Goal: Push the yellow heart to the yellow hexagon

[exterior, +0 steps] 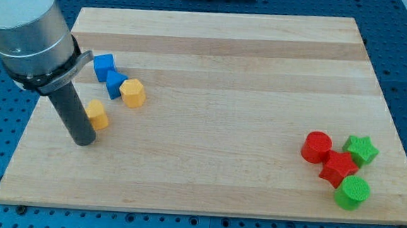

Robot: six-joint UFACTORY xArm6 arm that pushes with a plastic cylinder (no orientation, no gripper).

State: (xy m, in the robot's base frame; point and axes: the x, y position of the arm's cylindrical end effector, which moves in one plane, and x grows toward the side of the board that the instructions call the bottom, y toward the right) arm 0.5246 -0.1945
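The yellow heart (99, 114) lies on the wooden board (210, 121) at the view's left. The yellow hexagon (132, 93) sits a short way up and to the right of it, apart from it. My tip (84, 141) rests on the board just below and left of the yellow heart, with the dark rod close against the heart's left side; I cannot tell whether it touches.
Two blue blocks (104, 66) (115, 84) sit up and left of the hexagon, the lower one touching it. At the view's lower right is a cluster: red cylinder (317, 146), red star (339, 168), green star (361, 149), green cylinder (352, 192).
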